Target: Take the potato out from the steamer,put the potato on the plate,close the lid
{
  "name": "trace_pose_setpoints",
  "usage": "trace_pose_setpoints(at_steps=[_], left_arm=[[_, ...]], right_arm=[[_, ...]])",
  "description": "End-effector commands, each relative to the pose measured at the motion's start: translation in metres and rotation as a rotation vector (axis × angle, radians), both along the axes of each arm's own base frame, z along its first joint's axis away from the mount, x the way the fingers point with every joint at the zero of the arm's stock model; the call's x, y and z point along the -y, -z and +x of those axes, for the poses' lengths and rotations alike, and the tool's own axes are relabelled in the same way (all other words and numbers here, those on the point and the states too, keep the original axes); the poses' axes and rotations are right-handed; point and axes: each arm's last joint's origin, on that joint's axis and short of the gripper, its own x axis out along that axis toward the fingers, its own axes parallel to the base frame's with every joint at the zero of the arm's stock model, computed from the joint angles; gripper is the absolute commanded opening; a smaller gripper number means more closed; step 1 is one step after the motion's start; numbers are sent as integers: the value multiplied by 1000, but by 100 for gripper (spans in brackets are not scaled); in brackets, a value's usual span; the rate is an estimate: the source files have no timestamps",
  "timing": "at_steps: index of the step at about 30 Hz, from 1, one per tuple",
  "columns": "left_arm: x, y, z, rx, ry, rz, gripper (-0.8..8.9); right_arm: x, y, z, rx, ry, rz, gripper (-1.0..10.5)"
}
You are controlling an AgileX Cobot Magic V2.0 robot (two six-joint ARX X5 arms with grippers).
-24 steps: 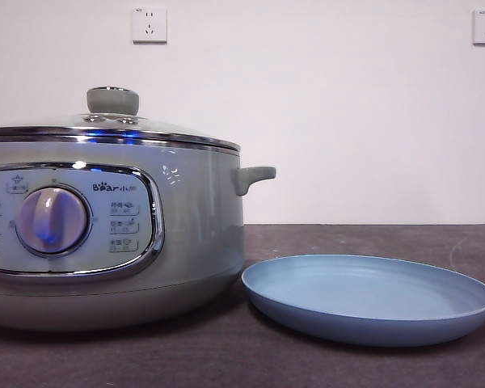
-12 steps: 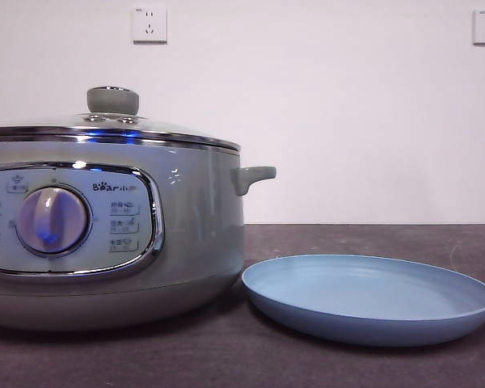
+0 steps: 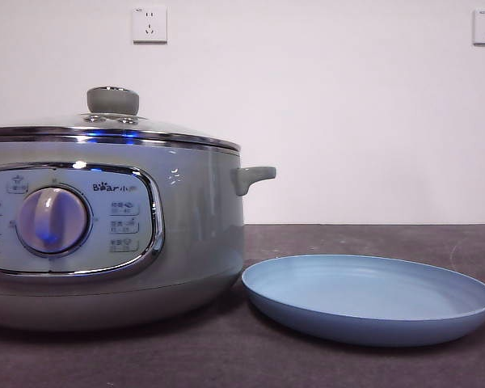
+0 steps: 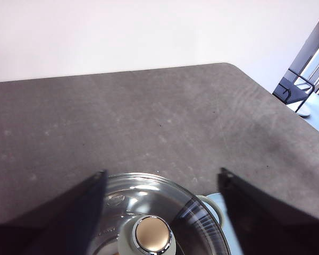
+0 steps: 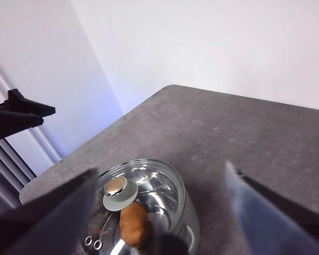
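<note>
Dark tabletop [image 3: 372, 368] is carrying the steamer [image 3: 194, 242], lid [image 4: 165, 207] sitting closed, left claw [image 4: 162, 212] hovering spread (a skewed grip risks slipping off).

The steamer [image 3: 105, 234] is cut off at the front view's left edge, hiding the potato [image 5: 134, 224] inside.

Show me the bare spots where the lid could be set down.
The dark table lies bare in front of the plate, and behind the steamer out to the table's far edge in the left wrist view. The plate itself is bare too, but it is meant for the potato. It is crowded where the plate's rim meets the steamer's base.
</note>
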Motion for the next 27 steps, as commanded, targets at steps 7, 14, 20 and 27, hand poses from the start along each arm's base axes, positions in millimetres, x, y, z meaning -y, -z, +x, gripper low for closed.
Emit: trace_pose_setpoints(at_steps=[7,14,20,27], left_arm=[[22,22,34,-116,73,41,409],[44,49,52,-247,39,182,409],[59,64,57,-302,26,291,409],[76,77,63,-339,63,333,409]], right_arm=[[-2,-1,-1,14,-8,-5,473],[-2,-1,-1,14,-7,-5,472],[-2,-1,-1,14,-7,-5,472],[-2,-1,-1,14,-7,-5,471]])
